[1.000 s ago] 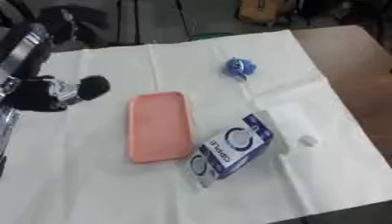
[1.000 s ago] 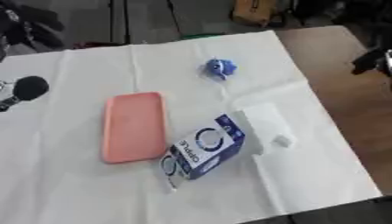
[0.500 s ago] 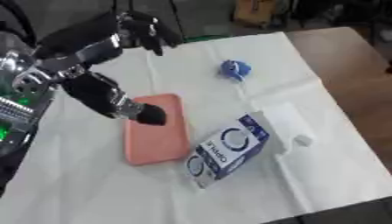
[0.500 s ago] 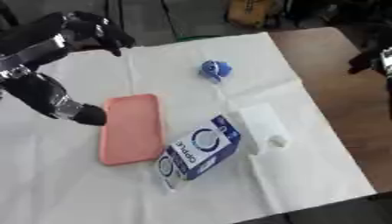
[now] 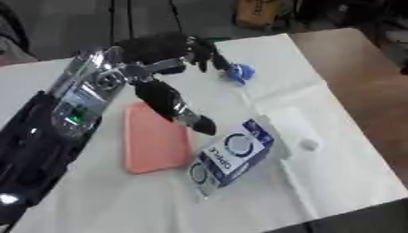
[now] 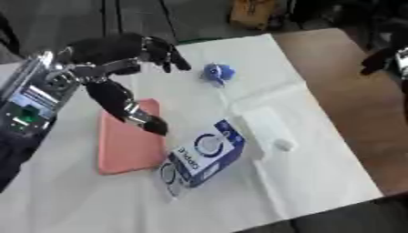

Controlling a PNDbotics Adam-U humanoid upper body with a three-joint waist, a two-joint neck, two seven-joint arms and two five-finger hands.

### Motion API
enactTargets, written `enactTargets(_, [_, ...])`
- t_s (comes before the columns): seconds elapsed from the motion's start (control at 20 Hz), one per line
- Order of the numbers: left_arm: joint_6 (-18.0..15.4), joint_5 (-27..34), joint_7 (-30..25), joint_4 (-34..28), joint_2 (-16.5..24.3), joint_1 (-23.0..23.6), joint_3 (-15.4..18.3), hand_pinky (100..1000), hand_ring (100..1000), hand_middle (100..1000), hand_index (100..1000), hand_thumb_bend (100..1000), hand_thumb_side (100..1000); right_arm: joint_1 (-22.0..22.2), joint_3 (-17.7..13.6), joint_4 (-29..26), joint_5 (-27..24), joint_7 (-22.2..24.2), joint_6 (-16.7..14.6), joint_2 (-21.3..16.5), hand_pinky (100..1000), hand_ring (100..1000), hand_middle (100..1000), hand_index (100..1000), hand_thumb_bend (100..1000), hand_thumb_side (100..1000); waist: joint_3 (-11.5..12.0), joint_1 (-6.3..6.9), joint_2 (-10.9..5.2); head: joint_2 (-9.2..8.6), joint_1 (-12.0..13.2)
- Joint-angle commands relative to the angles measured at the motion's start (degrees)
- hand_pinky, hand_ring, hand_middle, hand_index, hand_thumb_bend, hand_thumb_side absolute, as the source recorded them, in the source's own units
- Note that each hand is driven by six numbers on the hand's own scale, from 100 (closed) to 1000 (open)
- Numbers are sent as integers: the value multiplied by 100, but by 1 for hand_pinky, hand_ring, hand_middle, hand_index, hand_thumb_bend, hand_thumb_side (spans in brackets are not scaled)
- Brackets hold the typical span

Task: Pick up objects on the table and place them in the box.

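A white cloth (image 5: 95, 200) covers the table, giving the objects a flat bed. The left hand (image 5: 163, 54) hangs open above it, thumb angled down between the pink tray (image 5: 155, 141) and blue-and-white carton (image 5: 231, 157), likely lining up a grasp. A small blue object (image 5: 239, 72) lies farther back. The right hand (image 6: 382, 59) is too blurred to read. A tan box shows beyond the table.

A white cloth (image 5: 318, 182) covers most of a brown table (image 5: 359, 68). Beyond the table's far edge lies a dark floor (image 6: 207, 13) with a tan box (image 5: 259, 11) on it.
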Motion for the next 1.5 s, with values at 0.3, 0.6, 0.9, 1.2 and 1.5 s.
enactTargets(0.3, [-337, -1265, 384, 690, -603, -114, -114, 682, 676, 732, 875, 921, 935, -110, 14, -64, -53, 48, -16, -205, 462, 505, 746, 926, 265, 635, -89, -28, -83, 24, 38])
enactTargets(0.6, [-714, -2010, 537, 657, -631, 18, -374, 693, 692, 742, 883, 962, 1000, -114, 15, -59, -51, 51, -10, -200, 461, 504, 745, 926, 265, 635, -90, -13, -77, 24, 24])
enactTargets(0.9, [-846, -2656, 773, 687, -709, 198, -448, 694, 689, 743, 887, 959, 1000, -108, 16, -57, -37, 55, -5, -183, 460, 503, 745, 926, 265, 635, -66, -16, -62, 24, 1])
enactTargets(1.2, [-874, -2837, 976, 809, -811, 297, -468, 682, 659, 730, 884, 970, 1000, -108, 17, -59, -29, 56, -5, -176, 460, 503, 745, 926, 265, 635, -61, -20, -57, 24, -4])
enactTargets(1.5, [-907, -2871, 1035, 840, -867, 352, -521, 680, 649, 720, 884, 976, 1000, -106, 17, -61, -27, 53, -7, -181, 460, 503, 745, 925, 266, 635, -67, -19, -56, 24, -3])
